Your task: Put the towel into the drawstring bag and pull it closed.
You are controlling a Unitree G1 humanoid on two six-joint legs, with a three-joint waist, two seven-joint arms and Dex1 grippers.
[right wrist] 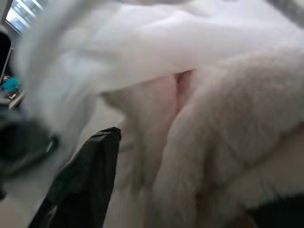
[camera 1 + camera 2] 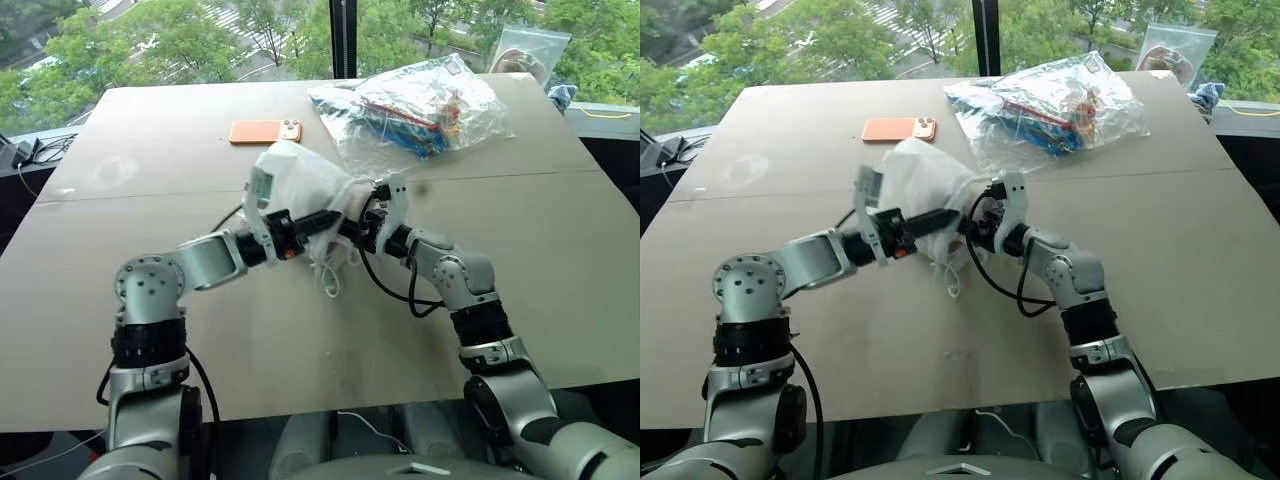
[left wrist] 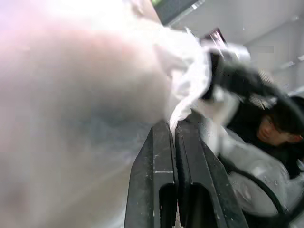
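We hold the soft, floppy drawstring bag (image 2: pixel 300 185) mid-frame in the clamped left gripper (image 3: pixel 175 129) (right gripper (image 2: pixel 372 222) open); best gripped by its cords.

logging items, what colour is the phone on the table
Orange phone, clearest in the left eye view.

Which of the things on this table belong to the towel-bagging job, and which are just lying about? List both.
Job:
- drawstring bag, held up off the table
- towel, at the bag
- left gripper, jaws shut on the bag's edge
- right gripper

Lying about:
- orange phone
- clear plastic bag of colourful items
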